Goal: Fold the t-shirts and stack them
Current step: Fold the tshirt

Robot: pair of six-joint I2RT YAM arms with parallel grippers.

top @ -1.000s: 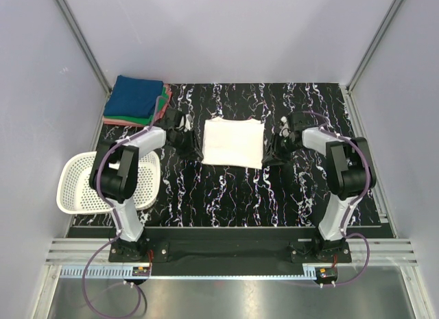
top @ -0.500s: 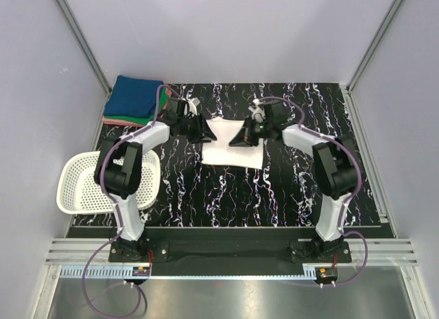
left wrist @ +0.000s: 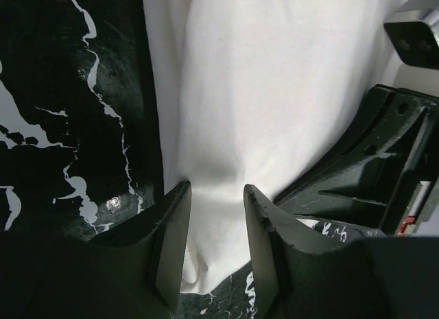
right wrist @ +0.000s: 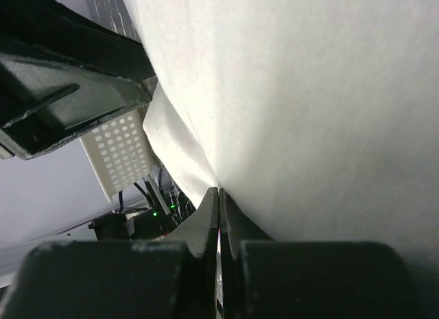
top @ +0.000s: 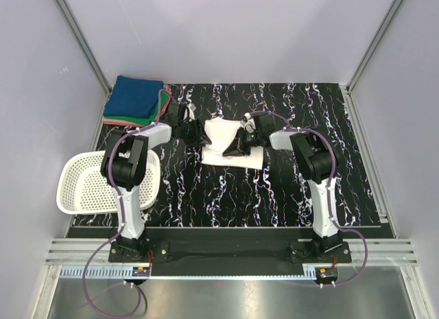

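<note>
We see the right end effector (right wrist: pixel 218 216) pinched shut on the white t-shirt (top: pixel 230 135); the left end effector (left wrist: pixel 216 226) straddles a raised fold, jaws half-wide. The shirt lies mid-tabletop (top: pixel 288 188). Soft, limp cloth: we judge edges and corners the best holds.

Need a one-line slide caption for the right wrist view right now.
Right gripper pinched shut on the white t-shirt, its cloth filling the frame, with the left gripper and the white basket behind.
</note>
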